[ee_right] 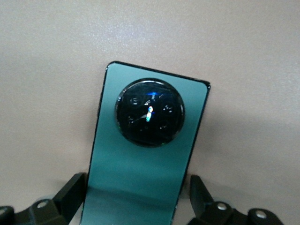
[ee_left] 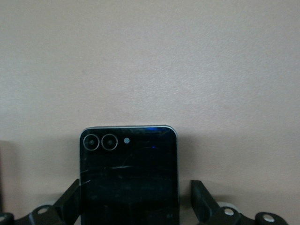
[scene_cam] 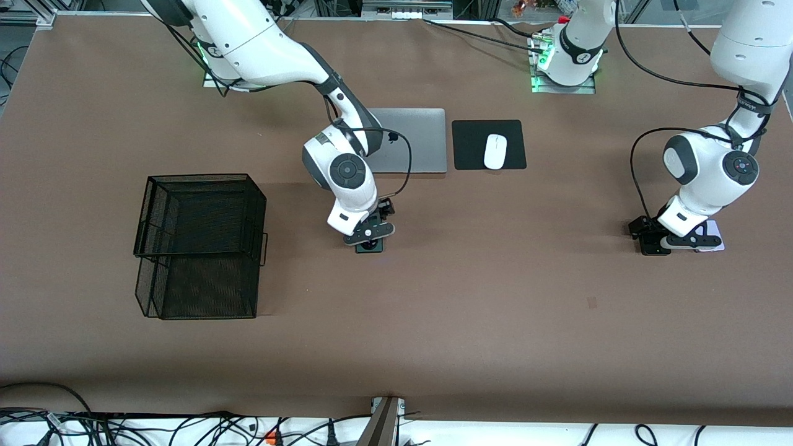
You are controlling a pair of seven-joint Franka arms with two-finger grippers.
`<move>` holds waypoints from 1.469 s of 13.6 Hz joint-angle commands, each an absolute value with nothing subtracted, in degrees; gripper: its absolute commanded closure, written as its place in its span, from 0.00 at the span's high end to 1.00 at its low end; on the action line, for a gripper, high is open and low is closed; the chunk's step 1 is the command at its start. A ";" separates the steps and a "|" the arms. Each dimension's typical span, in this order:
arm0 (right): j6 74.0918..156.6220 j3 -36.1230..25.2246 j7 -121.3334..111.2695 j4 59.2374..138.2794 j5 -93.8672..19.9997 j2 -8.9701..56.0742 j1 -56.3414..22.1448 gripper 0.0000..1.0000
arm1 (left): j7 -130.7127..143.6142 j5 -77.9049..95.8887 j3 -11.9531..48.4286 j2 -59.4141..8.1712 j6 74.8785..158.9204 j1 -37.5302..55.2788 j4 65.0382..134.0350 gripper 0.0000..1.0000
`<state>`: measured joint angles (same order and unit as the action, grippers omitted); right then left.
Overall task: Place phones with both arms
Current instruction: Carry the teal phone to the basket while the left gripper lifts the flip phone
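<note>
Both grippers are straddling phones unclenched, ready to grasp: the right gripper (scene_cam: 369, 238) over the green phone (ee_right: 145, 154) beside the basket (scene_cam: 199, 248), the left gripper (scene_cam: 678, 238) over a dark-faced phone (ee_left: 130, 176).

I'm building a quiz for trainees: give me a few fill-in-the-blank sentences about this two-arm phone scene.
1. The right claw is open, straddling the ____ phone with a round camera ring.
2. The white mouse lies on a black ____.
3. The phone between the open left claw's fingers has ____ round lenses at one corner.
4. The black wire ____ stands toward the right arm's end of the table.

Missing words: green; pad; two; basket
</note>
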<state>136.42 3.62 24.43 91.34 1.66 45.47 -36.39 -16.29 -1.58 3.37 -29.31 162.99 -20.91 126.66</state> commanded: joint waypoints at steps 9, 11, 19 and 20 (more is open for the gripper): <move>137.38 -1.56 25.48 92.28 2.55 40.80 -36.21 0.04 | -17.05 -1.32 7.65 -31.47 160.33 -24.61 121.91 0.18; 135.89 -4.12 26.80 92.20 2.37 37.19 -36.21 0.04 | -17.05 -1.32 7.82 -30.94 153.76 -24.52 118.58 0.14; 126.23 -11.95 24.61 92.46 2.11 27.52 -35.68 0.00 | -12.33 -0.62 8.88 -31.20 145.81 -20.15 110.92 0.07; 125.17 -13.26 23.57 92.46 2.20 26.47 -35.68 0.00 | -8.04 -0.62 8.79 -31.64 145.81 -17.43 110.31 0.05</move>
<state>127.36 -12.14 24.77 90.73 1.93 30.00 -35.71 -13.35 -1.56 9.10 -30.48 147.08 -21.99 112.95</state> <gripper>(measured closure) 0.216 0.198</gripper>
